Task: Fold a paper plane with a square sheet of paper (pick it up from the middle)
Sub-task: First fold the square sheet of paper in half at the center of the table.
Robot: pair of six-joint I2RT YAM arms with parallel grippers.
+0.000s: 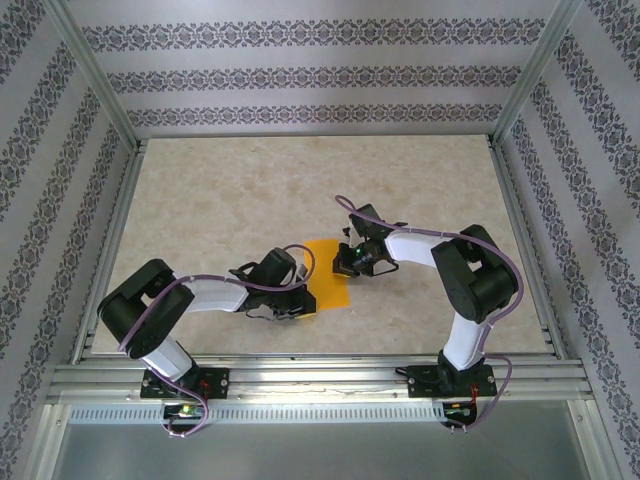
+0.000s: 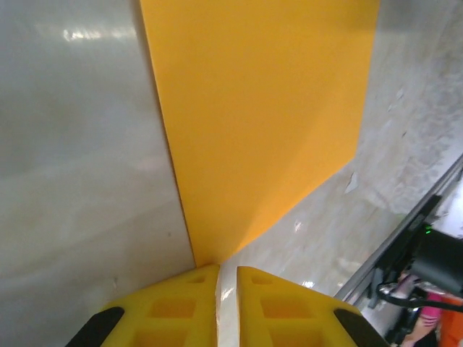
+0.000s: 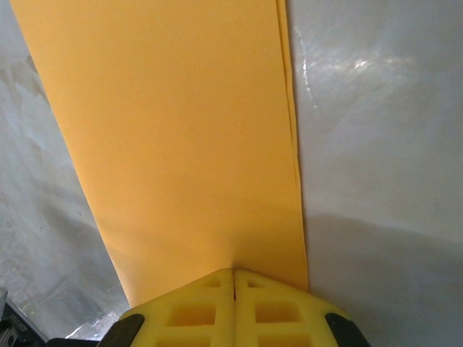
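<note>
- On the desk's (image 1: pixel 200 210) near half, opposed pulls could tear or skew the thin square sheet of paper (image 1: pixel 326 272); a weak left hold would free its corner.
- Its near-left corner meets the tips of the left end effector (image 2: pixel 227 270), whose fingers leave a narrow slit; whether they pinch it cannot be told.
- Its right edge runs into the right end effector (image 3: pixel 233 272), fingers pressed together on it.

White-and-black left arm (image 1: pixel 205 293) and right arm (image 1: pixel 462 340), looping purple cables (image 1: pixel 343 203), yellow pocketed end effector fingers (image 2: pixel 166 312).
</note>
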